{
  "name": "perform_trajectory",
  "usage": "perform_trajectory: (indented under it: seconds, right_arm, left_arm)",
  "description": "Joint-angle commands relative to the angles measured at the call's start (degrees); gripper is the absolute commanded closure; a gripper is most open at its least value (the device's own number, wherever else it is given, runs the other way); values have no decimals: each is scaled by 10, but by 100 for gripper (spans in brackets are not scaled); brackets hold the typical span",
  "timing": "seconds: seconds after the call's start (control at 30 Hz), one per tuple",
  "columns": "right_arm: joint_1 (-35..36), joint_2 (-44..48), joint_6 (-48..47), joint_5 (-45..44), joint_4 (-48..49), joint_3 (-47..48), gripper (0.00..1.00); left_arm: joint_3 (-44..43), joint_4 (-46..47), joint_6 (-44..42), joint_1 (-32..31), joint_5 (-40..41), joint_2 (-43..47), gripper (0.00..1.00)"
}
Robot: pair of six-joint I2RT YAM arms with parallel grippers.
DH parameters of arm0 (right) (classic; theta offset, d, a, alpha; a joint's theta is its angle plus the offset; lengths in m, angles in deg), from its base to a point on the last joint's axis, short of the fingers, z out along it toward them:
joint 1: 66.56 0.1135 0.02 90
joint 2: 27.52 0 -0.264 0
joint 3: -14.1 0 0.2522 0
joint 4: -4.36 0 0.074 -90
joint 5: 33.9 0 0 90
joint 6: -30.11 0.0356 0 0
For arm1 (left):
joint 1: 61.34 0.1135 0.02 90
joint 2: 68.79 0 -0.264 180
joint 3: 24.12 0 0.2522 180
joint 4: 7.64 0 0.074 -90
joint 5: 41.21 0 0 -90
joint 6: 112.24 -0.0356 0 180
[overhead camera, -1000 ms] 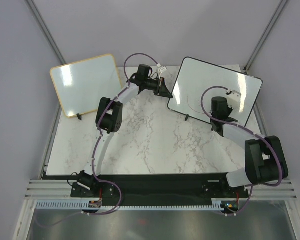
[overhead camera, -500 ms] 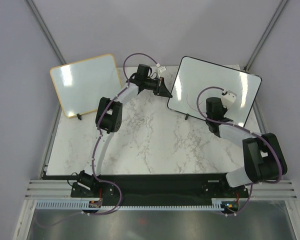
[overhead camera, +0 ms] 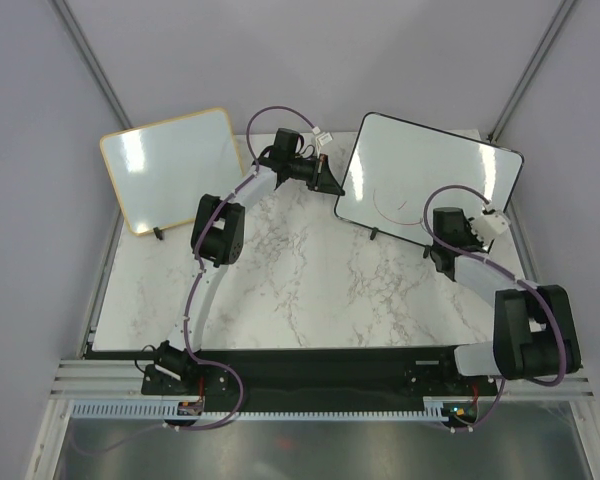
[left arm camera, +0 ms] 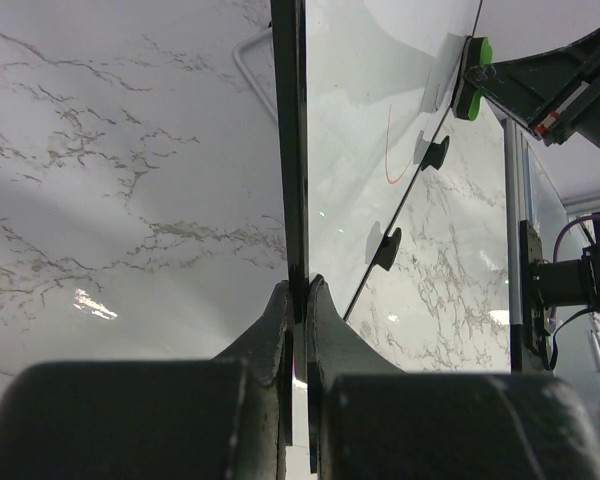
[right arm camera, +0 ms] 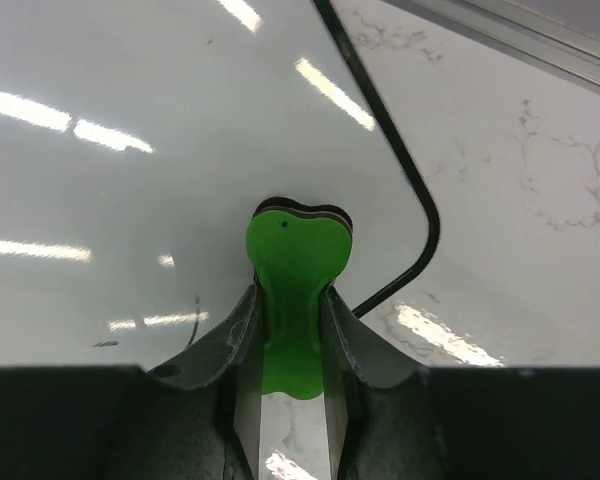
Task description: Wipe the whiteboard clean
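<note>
left tool (left arm camera: 298,292) clamped on whiteboard (left arm camera: 380,120) left edge | right tool (right arm camera: 292,300) gripping green eraser (right arm camera: 295,250), pressed on board near a rounded corner | board propped far-right on table (overhead camera: 300,280) | red stroke (left arm camera: 388,150) lies leftward of eraser, right arm nearer

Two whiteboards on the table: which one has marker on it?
The black-framed whiteboard on the right: a faint red stroke crosses its lower part. The tan-framed board on the left looks clean.

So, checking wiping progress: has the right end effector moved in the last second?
Yes. The right end effector slid right, toward the near right corner of the whiteboard.
</note>
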Motion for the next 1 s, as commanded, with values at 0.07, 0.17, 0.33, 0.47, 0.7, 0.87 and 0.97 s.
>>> perform_trajectory:
  seconds: [0.07, 0.17, 0.33, 0.47, 0.7, 0.87, 0.97]
  right_arm:
    - [71, -55, 1, -37, 53, 60, 100]
    - [101, -85, -28, -22, 99, 78, 100]
    - [144, -131, -102, 28, 186, 99, 100]
    - [166, -185, -172, 114, 205, 135, 100]
    - [180, -180, -205, 112, 245, 129, 100]
    - [181, -162, -226, 114, 243, 111, 100]
    - [181, -158, -248, 132, 246, 106, 100]
  left_arm:
    - [-16, 17, -22, 2, 25, 31, 98]
    - [-16, 18, -22, 1, 24, 31, 98]
    - [-16, 18, -21, 1, 26, 30, 98]
    - [-16, 18, -20, 0, 25, 29, 98]
    - [-15, 19, -26, -1, 3, 29, 98]
    - [-16, 33, -19, -1, -15, 25, 84]
    - [-16, 37, -18, -4, -16, 26, 69]
